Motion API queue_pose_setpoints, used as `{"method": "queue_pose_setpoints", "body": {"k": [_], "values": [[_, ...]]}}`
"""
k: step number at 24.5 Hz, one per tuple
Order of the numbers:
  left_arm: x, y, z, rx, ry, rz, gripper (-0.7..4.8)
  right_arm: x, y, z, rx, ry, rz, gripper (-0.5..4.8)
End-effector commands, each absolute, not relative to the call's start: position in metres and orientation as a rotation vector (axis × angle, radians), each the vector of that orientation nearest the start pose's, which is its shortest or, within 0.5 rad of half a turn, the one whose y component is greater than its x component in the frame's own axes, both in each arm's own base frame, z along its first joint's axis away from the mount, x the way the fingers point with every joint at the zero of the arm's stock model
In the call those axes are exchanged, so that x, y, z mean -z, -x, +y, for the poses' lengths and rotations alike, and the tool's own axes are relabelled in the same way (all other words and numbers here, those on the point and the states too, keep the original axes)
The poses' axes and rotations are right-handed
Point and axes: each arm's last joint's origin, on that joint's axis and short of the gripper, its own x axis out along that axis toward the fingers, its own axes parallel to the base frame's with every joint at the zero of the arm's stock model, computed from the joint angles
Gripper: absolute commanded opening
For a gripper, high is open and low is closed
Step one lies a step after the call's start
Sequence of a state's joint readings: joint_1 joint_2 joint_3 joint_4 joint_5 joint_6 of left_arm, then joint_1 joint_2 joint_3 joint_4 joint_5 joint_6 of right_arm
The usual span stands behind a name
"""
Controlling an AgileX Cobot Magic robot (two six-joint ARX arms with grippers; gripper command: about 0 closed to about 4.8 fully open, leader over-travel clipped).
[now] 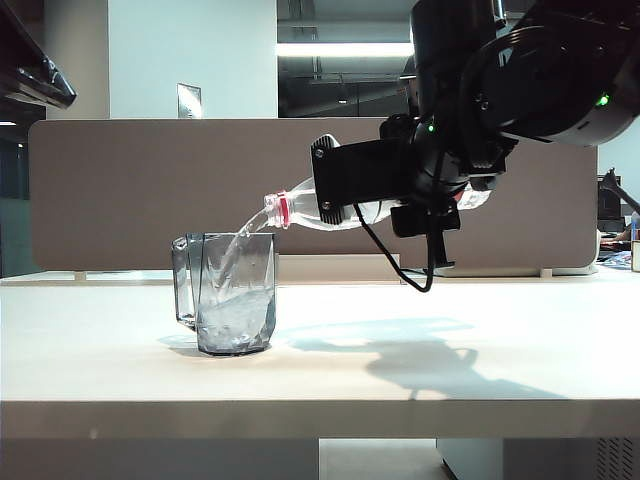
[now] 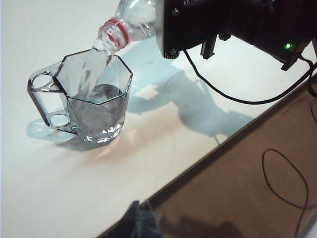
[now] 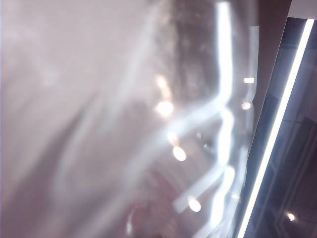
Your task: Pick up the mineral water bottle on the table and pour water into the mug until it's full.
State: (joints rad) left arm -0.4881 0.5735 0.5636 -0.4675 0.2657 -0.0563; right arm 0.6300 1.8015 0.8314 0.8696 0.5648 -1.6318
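On the near part of the table point(image 1: 420, 385), at about eight o'clock from the middle of the exterior view, stands the mug point(image 1: 232, 295), upright, its handle on the far-left side, with the right arm's shadow spreading to its right across the cream top. It is partly filled, though the smoky facets make the level hard to read. Water point(image 1: 238, 240) falls in a thin stream from the bottle mouth into the mug's open top. The bottle point(image 1: 300, 211) hangs above and to the right of the mug, at roughly one o'clock from it, tipped almost level with its red neck ring lowest and nearest the mug; its mouth is clear of the rim, not touching. Most of its body is hidden behind the black right gripper point(image 1: 375, 190), whose jaws are clamped around the bottle's middle, part-way closed on it; the label cannot be made out. In the right wrist view the bottle point(image 3: 124, 124) fills nearly the whole picture as a blurred, glaring surface, so the fingers there cannot be seen. The left gripper appears at the top-left corner of the exterior view; a dark, blurred shape at the lower edge of the left wrist view may be part of it, and its jaws are fully closed on nothing. Behind the table runs a brown partition point(image 1: 150, 190), its rounded ends in view at both sides.
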Motion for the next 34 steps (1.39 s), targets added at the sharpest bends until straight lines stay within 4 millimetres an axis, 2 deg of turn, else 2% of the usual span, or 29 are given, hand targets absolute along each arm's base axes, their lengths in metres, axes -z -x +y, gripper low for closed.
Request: {"method": "queue_pose_setpoints", "body": {"k": [1,34], "values": [[-0.2634,-0.1105,-0.0672,0.728,-0.002,0.486,-0.05,-0.1948,-0.3003,0.2008,-0.066,1.637,-0.038,2.11],[-0.2634,-0.1105,-0.0672,0.728,-0.002,0.486,-0.05,-0.1975,-0.2992,0.2026,-0.054,1.625,-0.064,2.11]]}}
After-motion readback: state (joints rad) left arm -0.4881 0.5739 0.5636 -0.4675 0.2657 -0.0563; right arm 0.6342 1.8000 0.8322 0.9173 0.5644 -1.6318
